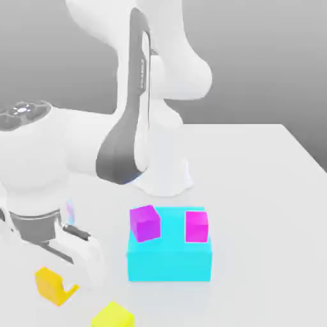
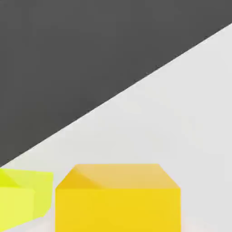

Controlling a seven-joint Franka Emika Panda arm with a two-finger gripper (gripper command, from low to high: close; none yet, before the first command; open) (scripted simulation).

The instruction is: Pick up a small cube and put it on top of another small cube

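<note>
A small golden-yellow cube (image 1: 46,281) is held above the white table (image 1: 255,191) at the front of the exterior view's left. My gripper (image 1: 64,285) has come down over it. One white finger (image 1: 71,276) covers the cube's right edge, and the jaws are shut on the cube. In the hand view the same small cube (image 2: 118,199) sits very close and centred under the hand. A paler lemon-yellow cube (image 1: 114,315) (image 2: 22,199) lies just beside it, apart from it.
A large cyan block (image 1: 169,258) stands to the right of my hand, with two magenta cubes (image 1: 145,222) (image 1: 197,226) on top. The arm's white base (image 1: 165,172) rises behind it. Bare table stretches to the exterior view's right.
</note>
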